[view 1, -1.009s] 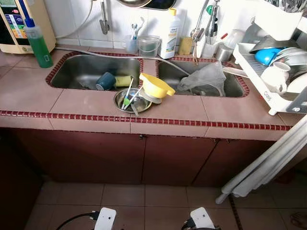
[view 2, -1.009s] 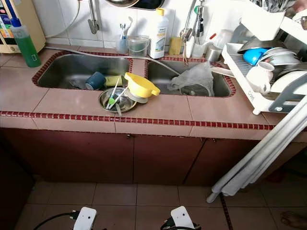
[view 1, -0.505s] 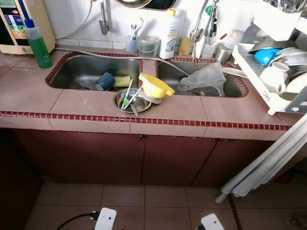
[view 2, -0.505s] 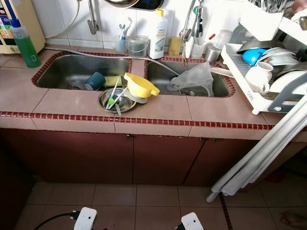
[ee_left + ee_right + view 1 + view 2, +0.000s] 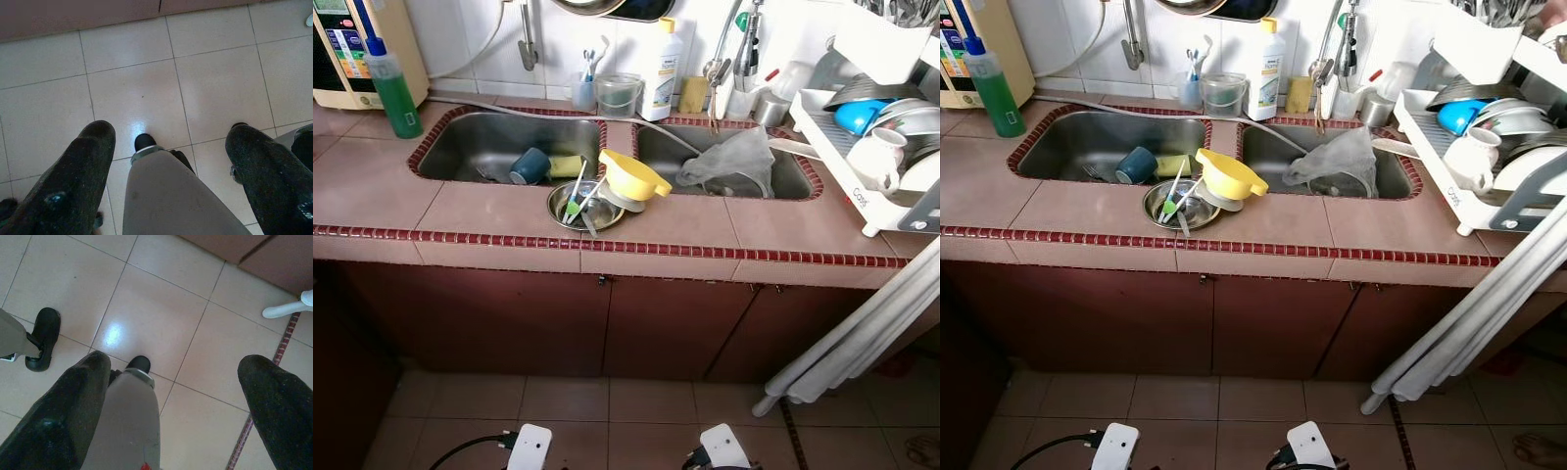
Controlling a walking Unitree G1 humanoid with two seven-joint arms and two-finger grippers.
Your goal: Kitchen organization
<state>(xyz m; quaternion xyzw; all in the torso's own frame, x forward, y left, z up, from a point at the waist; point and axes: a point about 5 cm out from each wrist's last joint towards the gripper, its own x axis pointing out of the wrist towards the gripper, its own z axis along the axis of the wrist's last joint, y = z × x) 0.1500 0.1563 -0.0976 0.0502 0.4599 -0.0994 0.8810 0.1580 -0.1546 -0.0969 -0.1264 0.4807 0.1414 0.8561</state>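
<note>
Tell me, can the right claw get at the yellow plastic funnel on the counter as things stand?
Probably not yet. The right claw hangs open toward the floor tiles, while the yellow plastic funnel sits up on the counter between the two sinks.

Left gripper [image 5: 168,161], right gripper [image 5: 178,396]: thick black scuffed fingers; grey legs, black feet.

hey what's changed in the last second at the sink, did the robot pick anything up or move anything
Nothing was picked up or let go. The picture shifted slightly because the camera moved, not the things. The yellow plastic funnel still rests on the round steel bowl between the sinks, and the dark blue cup still lies in the left basin. Both claws, left claw and right claw, hang open over the floor tiles.
</note>
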